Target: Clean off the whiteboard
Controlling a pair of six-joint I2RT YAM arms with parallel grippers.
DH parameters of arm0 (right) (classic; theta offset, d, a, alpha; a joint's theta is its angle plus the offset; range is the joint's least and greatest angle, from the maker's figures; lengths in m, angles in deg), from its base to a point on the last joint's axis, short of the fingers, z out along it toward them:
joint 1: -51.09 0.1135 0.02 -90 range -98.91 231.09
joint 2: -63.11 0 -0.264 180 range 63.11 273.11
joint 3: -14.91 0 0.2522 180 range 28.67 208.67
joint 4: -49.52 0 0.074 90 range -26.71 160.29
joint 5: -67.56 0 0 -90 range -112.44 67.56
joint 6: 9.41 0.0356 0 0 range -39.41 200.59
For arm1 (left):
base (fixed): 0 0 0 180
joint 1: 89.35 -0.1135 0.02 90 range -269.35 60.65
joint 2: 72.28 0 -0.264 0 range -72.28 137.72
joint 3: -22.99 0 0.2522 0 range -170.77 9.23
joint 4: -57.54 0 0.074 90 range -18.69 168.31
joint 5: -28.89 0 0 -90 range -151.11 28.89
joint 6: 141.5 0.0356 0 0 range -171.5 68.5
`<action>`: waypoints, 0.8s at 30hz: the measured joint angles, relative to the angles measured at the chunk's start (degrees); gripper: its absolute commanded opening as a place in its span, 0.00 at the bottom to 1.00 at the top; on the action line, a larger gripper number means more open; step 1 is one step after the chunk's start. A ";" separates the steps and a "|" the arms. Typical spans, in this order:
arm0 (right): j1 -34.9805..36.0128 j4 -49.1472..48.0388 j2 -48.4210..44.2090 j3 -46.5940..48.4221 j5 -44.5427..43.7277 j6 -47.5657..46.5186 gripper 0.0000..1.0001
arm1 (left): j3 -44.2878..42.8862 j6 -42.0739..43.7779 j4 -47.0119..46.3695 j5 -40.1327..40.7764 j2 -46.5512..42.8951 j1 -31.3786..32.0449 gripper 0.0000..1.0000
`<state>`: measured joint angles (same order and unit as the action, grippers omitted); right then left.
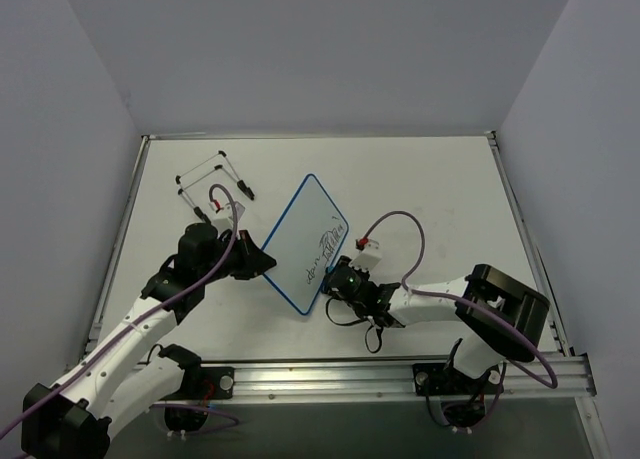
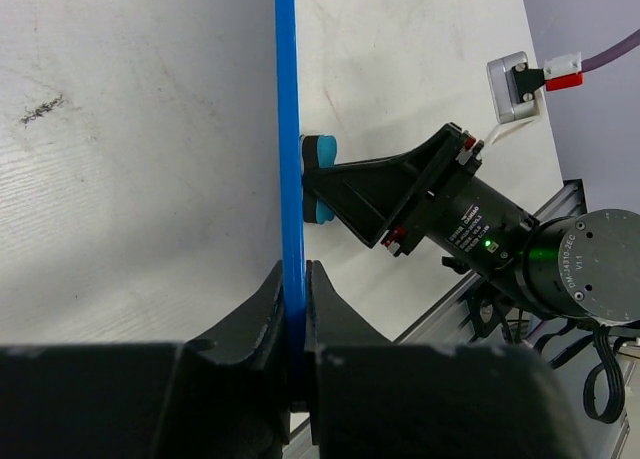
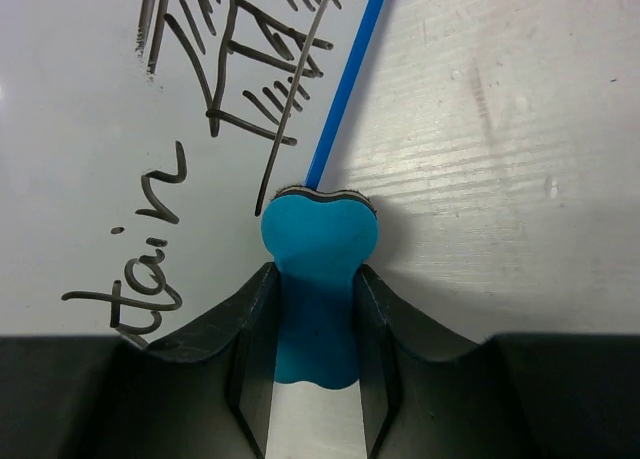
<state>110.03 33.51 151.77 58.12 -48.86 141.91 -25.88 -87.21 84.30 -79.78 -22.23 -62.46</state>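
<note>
While left fingers (image 2: 262, 314) pinch the whiteboard (image 1: 305, 241), right fingers (image 3: 254, 329) clamp the eraser (image 3: 320, 241).

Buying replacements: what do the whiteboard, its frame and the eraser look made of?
The whiteboard looks like a smooth white coated sheet; the ink sits crisp on it. Its frame seems thin plastic, evenly blue. The eraser looks like matte blue foam or soft plastic, with a thin dark layer, perhaps felt, at its wiping face.
</note>
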 measured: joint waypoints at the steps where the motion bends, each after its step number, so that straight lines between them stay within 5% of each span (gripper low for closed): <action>1: -0.17 0.28 0.02 0.44 0.37 -0.74 0.00 | 0.00 -0.17 -0.11 0.02 0.00 0.00 0.02; 7: -0.57 6.97 0.26 6.99 2.12 -6.12 0.00 | 0.00 -0.57 -1.20 0.48 -0.02 -0.11 0.02; 13: -0.74 3.87 0.04 16.06 8.44 -7.63 0.00 | 0.92 -0.70 -1.38 2.03 -0.44 -0.48 0.02; 24: -3.37 -1.14 1.44 13.09 11.45 -5.84 0.00 | 2.47 -1.14 -2.21 2.78 -1.22 -0.48 0.02</action>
<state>106.66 32.37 153.21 71.22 -37.40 136.08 -23.41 -88.34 82.09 -77.01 -23.46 -62.94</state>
